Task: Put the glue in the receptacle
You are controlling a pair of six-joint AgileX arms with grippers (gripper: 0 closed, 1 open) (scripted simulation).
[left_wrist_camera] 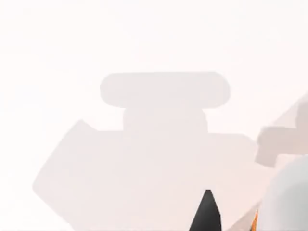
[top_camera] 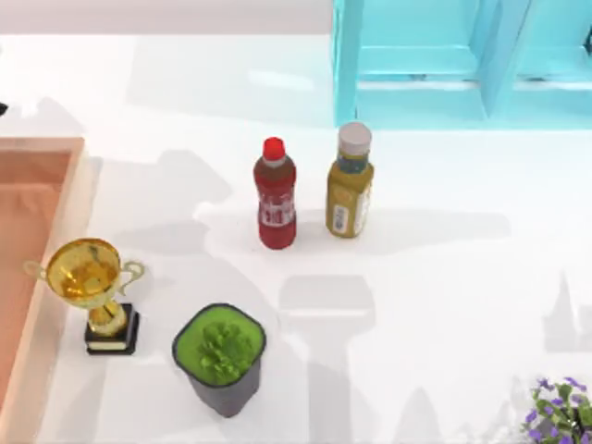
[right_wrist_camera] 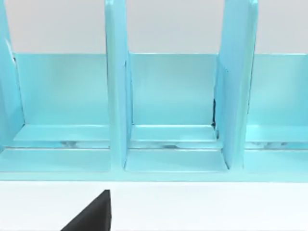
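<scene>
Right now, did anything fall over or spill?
No. The red bottle, yellow bottle, trophy and plant pot all stand upright on the table, and nothing is spilled.

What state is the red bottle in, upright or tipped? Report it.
Upright. The red bottle stands on its base on the table, red cap uppermost, beside the yellow-brown bottle.

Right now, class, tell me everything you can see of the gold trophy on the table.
The trophy is a shiny gold cup with a round open bowl, two curled handles and a slim gold stem on a square black base. It looks like polished metal. It stands upright on the white table, at the top view's left, close beside the receptacle, with the potted green plant to its right, apart from it.
</scene>
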